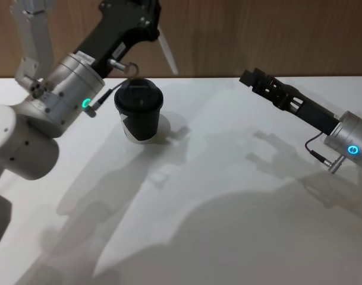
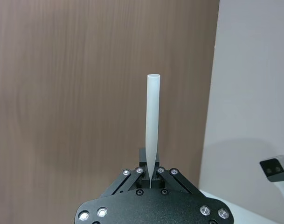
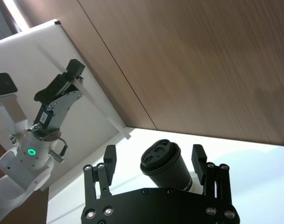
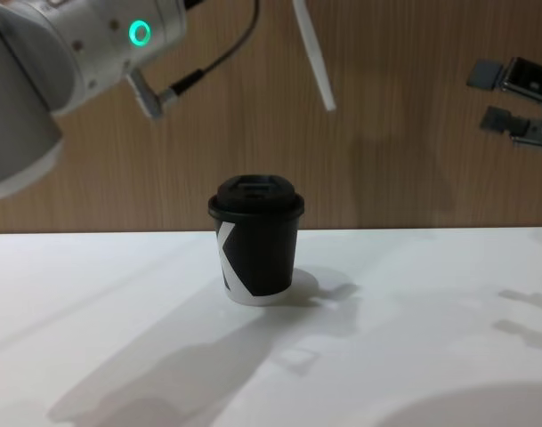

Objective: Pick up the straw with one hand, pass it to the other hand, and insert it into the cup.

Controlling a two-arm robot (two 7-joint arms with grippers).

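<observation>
Room: a white table [image 1: 240, 225] runs up to a brown wood-panelled wall [image 4: 404, 169], and the arms' shadows lie across the tabletop.

Cup: the black cup [image 1: 139, 110] stands upright on the table left of centre. Its black lid is on and its white angular mark faces the robot.

Straw: the white straw [image 4: 313, 58] is up in the air, tilted, and not touching the cup. From the chest its free end hangs above the lid and a little toward the robot's right, with open space between the two.

Left gripper: the left gripper [image 1: 156, 27] is raised behind and above the cup, on a silver wrist with a green glowing ring. Its fingers are closed tight on one end of the straw — the wrist view shows that end pinched flat between the fingertips, with the rest running straight out to a round open mouth.

Right gripper: the right gripper [image 1: 258, 80] hangs over the right side of the table, well apart from the cup. Its two fingers are spread and there is nothing between them. Its own camera looks past those fingers at the cup's lid farther off.
</observation>
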